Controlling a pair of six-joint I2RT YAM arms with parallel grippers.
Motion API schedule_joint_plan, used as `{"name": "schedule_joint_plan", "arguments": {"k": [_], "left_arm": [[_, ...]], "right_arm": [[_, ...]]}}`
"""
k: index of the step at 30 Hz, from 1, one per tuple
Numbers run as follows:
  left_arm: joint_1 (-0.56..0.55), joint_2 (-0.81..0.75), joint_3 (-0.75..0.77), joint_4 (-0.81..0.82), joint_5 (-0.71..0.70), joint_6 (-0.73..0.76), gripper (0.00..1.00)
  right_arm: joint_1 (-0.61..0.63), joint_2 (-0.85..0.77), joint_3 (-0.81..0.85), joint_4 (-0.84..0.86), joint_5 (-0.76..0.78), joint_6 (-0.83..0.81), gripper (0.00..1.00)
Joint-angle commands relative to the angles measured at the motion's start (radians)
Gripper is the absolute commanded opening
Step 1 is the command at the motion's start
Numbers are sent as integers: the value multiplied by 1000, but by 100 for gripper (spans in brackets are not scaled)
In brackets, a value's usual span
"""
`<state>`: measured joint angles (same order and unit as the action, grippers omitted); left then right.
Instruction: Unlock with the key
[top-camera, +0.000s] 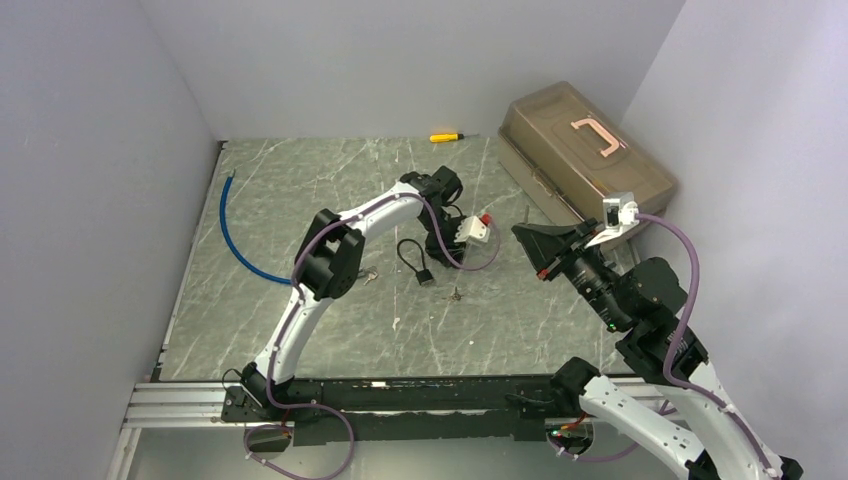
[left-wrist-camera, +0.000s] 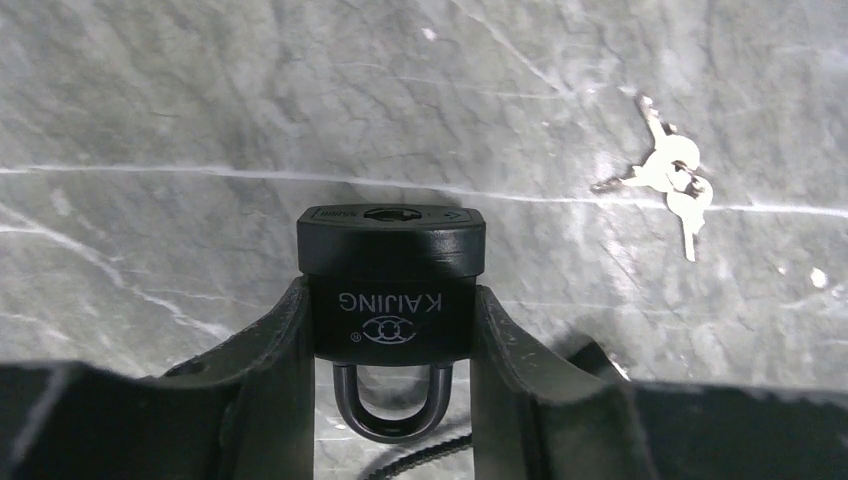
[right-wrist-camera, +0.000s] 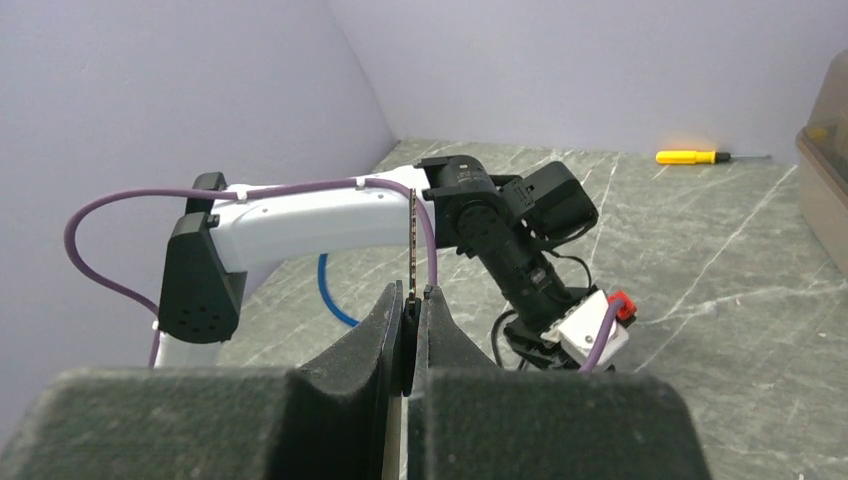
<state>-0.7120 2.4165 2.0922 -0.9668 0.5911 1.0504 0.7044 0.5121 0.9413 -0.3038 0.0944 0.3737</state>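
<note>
Padlock (left-wrist-camera: 390, 250) lies mid-table, clamped between the two fingers (left-wrist-camera: 285, 340) of the left gripper (left-wrist-camera: 388, 310). Each finger presses flat against one side of the black body, so this claw is partly closed and has firm hold of the lock. The printed face is turned up toward the wrist camera. The keyhole end points away from the wrist and the shackle (left-wrist-camera: 390, 415) points back between the fingers. A loose key bunch (left-wrist-camera: 675, 180) lies on the marble table (left-wrist-camera: 200, 100) near the lock, apart from it and off to its side. The right gripper (right-wrist-camera: 411, 300) hangs raised above the table to the right of the lock, well apart from it, with its jaws pinched almost together on a thin metal blade. Seen edge-on, this blade looks to be the key (right-wrist-camera: 411, 245), standing up out of the fingertips. Farther back a yellow screwdriver (top-camera: 446, 137) lies by the rear wall. A brown toolbox (top-camera: 585, 150) sits in the right rear corner, and a blue tube (top-camera: 232, 235) curves along the left edge.
</note>
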Motion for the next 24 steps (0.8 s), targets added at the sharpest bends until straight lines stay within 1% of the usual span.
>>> {"name": "schedule_joint_plan", "arguments": {"k": [1,3,6,10,13,17,19,20,21,23,24], "left_arm": [[-6,-96,-41,-76,71,50,0],[-3,-163,-59,-124,96,86,0],[3,-329,-137,-158,114,131,0],[34,-550,-220,-168,124,141,0],[57,-734,-280,-142,145,132,0],[59,-1007,-357,-133,170,177,0],[57,-1174,-460,-71,183,226,0],[51,-1297,-552,-22,181,251,0],[38,-1385,-621,51,171,257,0],[11,-1531,-732,182,145,261,0],[-6,-1582,-763,218,138,280,0]], "right_arm": [[-1,38,72,-1,-13,-20,0],[-2,58,92,-12,-15,-32,0],[-2,66,113,-6,-13,-45,0],[-2,71,147,-2,-11,-58,0],[-2,79,168,-14,-11,-70,0],[-2,100,182,-19,-58,-76,0],[-1,121,193,-18,-116,-78,0],[-2,133,199,-18,-155,-78,0],[-2,145,203,-19,-188,-81,0],[-2,171,212,-18,-240,-83,0],[-1,180,215,-16,-269,-84,0]]}}
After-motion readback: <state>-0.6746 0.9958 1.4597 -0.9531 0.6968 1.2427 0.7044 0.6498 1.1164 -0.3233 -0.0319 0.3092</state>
